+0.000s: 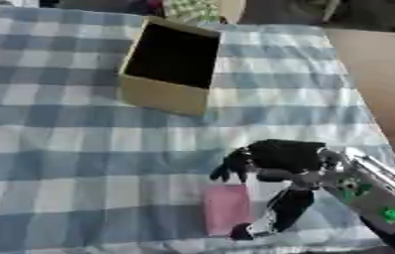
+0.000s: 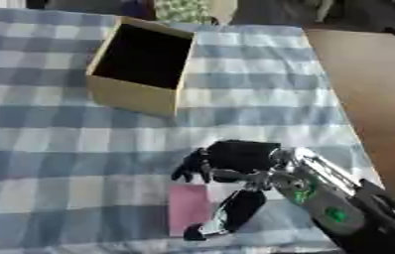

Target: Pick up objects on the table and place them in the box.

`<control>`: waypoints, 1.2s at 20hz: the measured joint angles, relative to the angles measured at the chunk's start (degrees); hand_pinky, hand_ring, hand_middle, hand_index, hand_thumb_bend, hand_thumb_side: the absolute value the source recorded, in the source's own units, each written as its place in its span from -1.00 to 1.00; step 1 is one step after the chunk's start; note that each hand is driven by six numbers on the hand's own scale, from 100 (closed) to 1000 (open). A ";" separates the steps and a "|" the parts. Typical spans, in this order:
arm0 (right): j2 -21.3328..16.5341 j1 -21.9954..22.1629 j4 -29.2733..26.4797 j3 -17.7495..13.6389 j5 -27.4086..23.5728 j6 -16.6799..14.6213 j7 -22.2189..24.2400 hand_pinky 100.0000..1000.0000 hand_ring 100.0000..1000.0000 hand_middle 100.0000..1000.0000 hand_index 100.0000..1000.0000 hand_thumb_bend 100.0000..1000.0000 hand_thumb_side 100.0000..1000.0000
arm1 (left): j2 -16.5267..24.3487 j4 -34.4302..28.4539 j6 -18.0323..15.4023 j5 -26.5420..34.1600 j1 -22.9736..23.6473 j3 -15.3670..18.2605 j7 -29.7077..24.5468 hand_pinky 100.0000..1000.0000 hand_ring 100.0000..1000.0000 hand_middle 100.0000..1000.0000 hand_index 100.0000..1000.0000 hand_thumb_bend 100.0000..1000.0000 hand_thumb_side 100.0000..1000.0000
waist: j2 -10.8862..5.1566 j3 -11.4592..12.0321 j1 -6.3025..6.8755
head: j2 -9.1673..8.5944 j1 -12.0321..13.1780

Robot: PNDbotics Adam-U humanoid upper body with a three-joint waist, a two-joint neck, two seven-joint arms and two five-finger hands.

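Nothing boxed yet, as far as can be seen. Near edge, right of centre: pink object (image 1: 226, 208) lying flat on the checked cloth (image 1: 62, 149), not lifted. Just over it, right hand (image 1: 275, 158), reaching in from the lower right, fingers curled down at the pink object's far edge, thumb along its right side; closing round it, grip apparently not finished. Farther off, left of centre: box (image 1: 162, 96), open, interior dark, contents impossible to tell. Left hand out of sight.

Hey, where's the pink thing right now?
The pink object lies flat on the checked cloth near the table's front edge, right of centre, under the right hand, well short of the box.
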 measured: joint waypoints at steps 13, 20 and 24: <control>0.52 0.43 0.00 -0.31 0.03 -0.16 0.83 0.45 0.06 0.30 0.75 -0.53 0.14 | -0.04 0.00 0.05 -0.01 0.01 0.03 -0.09 -0.09 0.11 0.19 0.52 -0.48 0.84 | 0.14 -0.01 -0.01 | 0.00 -0.01; 1.06 0.77 0.00 -0.37 1.01 -0.18 2.11 0.46 0.10 0.37 0.76 -0.45 0.20 | -0.05 0.00 0.04 -0.01 0.02 0.04 -0.16 -0.10 0.10 0.17 0.51 -0.50 0.84 | 0.23 -0.03 -0.02 | 0.00 -0.26; 1.52 0.97 0.00 -0.37 1.90 0.00 3.02 0.45 0.10 0.39 0.77 -0.36 0.28 | -0.12 0.00 0.04 -0.01 0.03 0.06 -0.27 -0.11 0.09 0.17 0.51 -0.50 0.84 | 0.33 -0.02 -0.07 | 0.00 -0.39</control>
